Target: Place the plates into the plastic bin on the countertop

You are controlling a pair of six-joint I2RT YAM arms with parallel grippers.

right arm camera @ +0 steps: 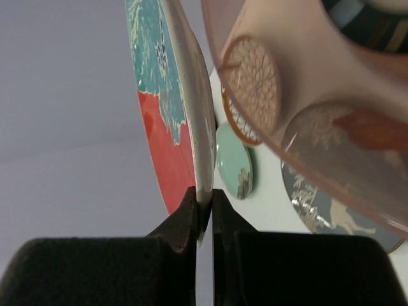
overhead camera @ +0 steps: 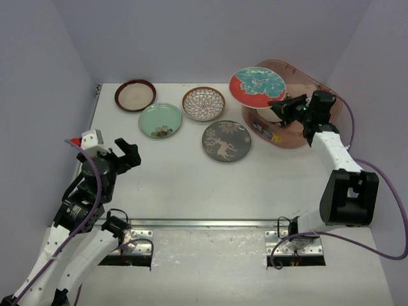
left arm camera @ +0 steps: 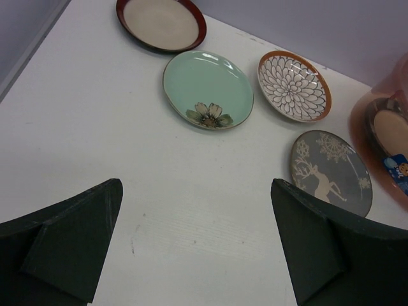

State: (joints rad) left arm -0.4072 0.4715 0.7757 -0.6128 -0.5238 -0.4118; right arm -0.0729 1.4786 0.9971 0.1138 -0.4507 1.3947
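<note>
My right gripper [overhead camera: 278, 104] is shut on the rim of the red-and-teal floral plate [overhead camera: 256, 86] and holds it in the air over the left wall of the pinkish plastic bin [overhead camera: 293, 137]. In the right wrist view the plate's [right arm camera: 167, 95] edge sits clamped at my right gripper [right arm camera: 204, 199]. On the white countertop [overhead camera: 178, 172] lie the dark-rimmed cream plate [overhead camera: 135, 94], the mint green plate [overhead camera: 160, 120], the brown lattice plate [overhead camera: 203, 103] and the grey deer plate [overhead camera: 226, 141]. My left gripper [overhead camera: 125, 155] is open and empty at the left, above bare countertop [left arm camera: 191, 217].
The bin holds other plates, seen dimly through its wall [left arm camera: 389, 137]. A blue label [overhead camera: 276, 135] is on the bin's front. A metal rail [overhead camera: 204, 223] runs along the countertop's front edge. Grey walls enclose the left, back and right.
</note>
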